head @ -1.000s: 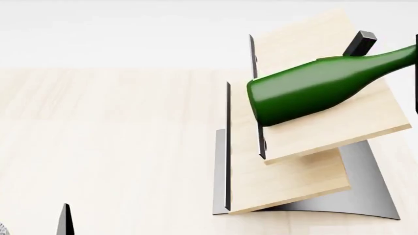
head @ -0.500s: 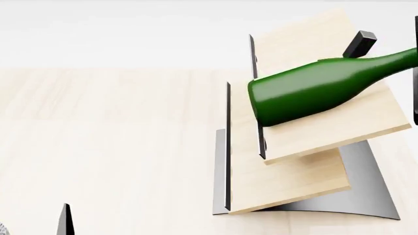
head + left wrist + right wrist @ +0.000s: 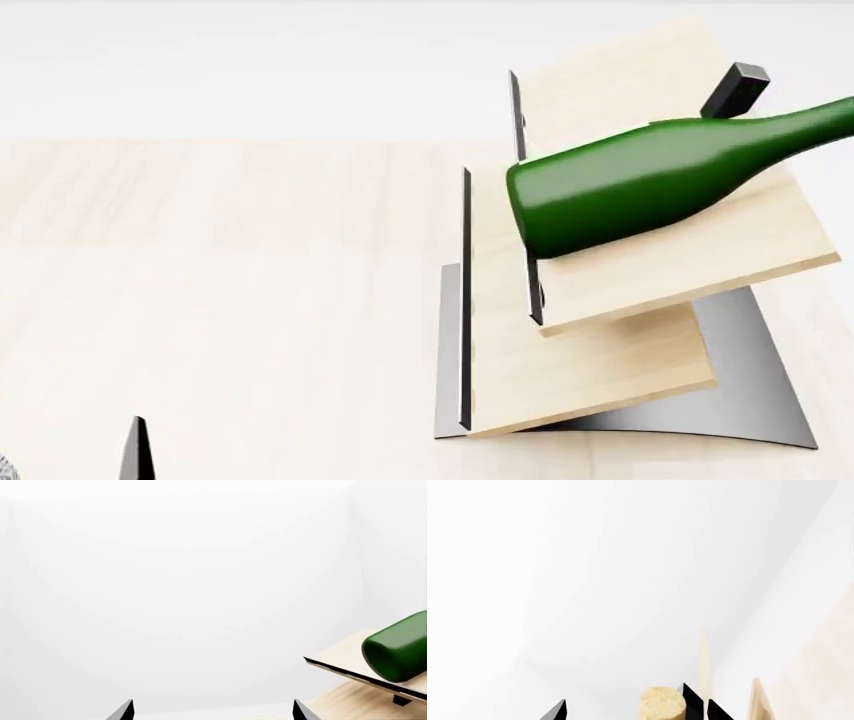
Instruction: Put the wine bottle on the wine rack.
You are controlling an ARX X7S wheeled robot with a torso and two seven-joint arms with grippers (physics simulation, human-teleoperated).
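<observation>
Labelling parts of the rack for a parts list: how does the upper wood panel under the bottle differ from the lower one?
The upper panel carries the wine bottle; the lower panel is bare. The upper sits higher and further back, overhanging the lower. Both are light wood, slanted, with a thin black divider along the left edge.

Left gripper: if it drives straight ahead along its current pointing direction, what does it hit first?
Probably nothing close. In the left wrist view the left gripper faces blank white space. The wine bottle lying on the wine rack sits well off to one side of that line. Depth is unclear.
</observation>
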